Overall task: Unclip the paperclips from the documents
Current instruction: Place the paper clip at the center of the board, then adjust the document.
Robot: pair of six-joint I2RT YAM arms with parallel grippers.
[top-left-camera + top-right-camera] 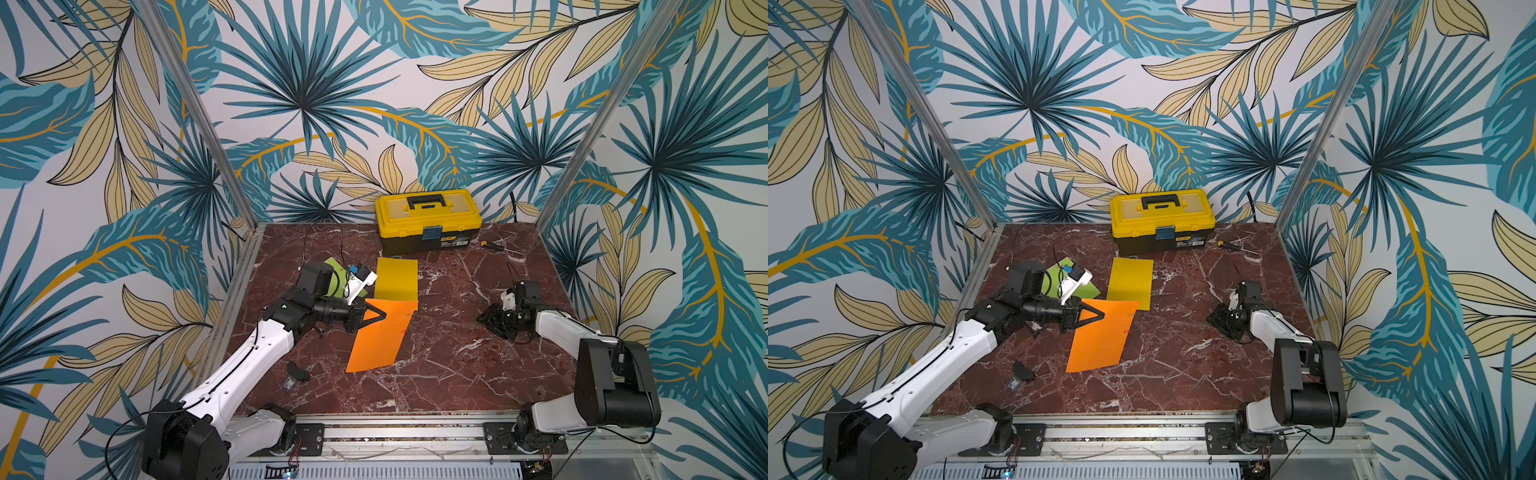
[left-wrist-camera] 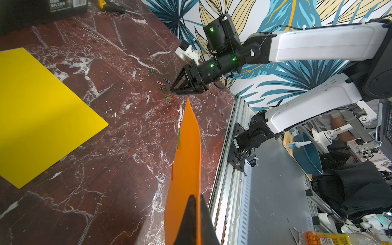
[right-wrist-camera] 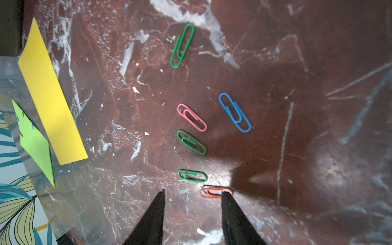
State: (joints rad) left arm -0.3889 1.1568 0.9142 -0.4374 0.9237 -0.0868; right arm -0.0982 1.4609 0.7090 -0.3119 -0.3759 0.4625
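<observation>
- left gripper [image 1: 383,316] is clamping the orange sheet's [image 1: 380,345] edge, holding it up mid-table.
- right gripper [image 3: 194,192] is hanging with jaws apart over a red clip [image 3: 212,192] near the table's [image 1: 457,365] right edge.
- six clips [image 3: 192,117] are lying loose there; others are gripping the orange sheet and the green sheet [image 3: 35,144].
- left arm [image 1: 257,345] is hiding part of it; yellow sheet [image 1: 397,278] is looking bare.

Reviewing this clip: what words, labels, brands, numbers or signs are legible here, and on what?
None reads clearly.
The sticker on the yellow-and-black plastic toolbox: print too blurred to read.
The orange-and-yellow packet off the table: barcode, digits too small.
No writing visible on the lime green paper sheet, orange paper sheet or yellow paper sheet.
</observation>
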